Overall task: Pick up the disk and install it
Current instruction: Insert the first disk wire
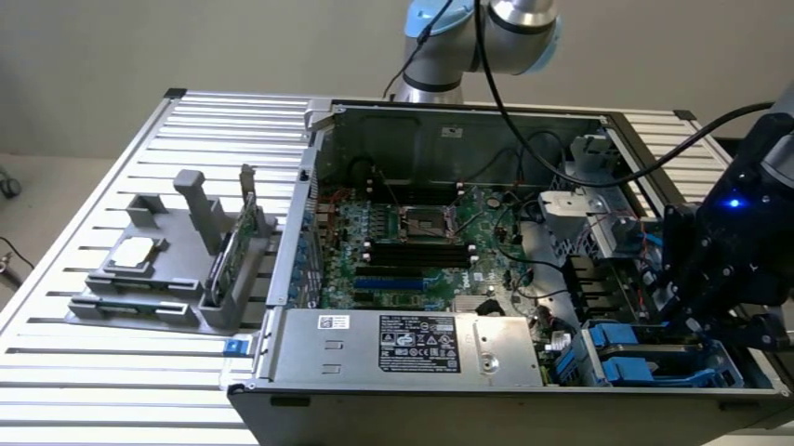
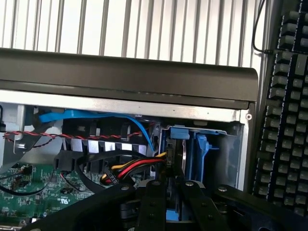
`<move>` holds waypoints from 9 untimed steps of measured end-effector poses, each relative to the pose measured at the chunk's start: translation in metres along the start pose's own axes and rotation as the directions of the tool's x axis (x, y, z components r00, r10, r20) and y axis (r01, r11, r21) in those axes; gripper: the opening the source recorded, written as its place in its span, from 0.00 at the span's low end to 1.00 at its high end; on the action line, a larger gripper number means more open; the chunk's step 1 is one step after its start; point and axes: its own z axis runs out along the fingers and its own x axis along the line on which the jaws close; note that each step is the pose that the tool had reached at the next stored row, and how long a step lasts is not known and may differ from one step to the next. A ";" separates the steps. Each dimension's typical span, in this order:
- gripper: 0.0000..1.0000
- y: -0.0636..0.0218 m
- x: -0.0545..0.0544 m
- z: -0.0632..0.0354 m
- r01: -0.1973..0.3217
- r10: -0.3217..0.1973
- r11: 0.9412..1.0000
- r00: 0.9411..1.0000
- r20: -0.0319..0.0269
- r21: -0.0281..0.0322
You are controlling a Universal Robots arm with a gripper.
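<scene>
Wrist view: fingers (image 2: 173, 192) w/ disk (image 2: 177, 144).

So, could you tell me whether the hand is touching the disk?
Cannot tell: in the wrist view the hand meets the disk, but contact stays hidden.

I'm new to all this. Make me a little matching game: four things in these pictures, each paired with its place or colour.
Things:
1. power supply
2. grey holder
3. drive carriers
4. keyboard

Descriptions:
A. bright blue, in the case's corner under the hand
B. black keys, beside the case in the wrist view
C. silver box with a black label, along the case's near edge
D. on the slatted table, at the exterior view's left of the case

Pairs: 1-C, 2-D, 3-A, 4-B
</scene>
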 end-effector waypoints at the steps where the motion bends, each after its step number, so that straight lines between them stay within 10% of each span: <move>1: 0.18 -0.0002 0.000 0.0002 -0.001 0.001 1.000 1.000 0.000 -0.001; 9: 0.18 -0.0014 0.001 0.0013 -0.008 0.008 1.000 1.000 0.003 -0.004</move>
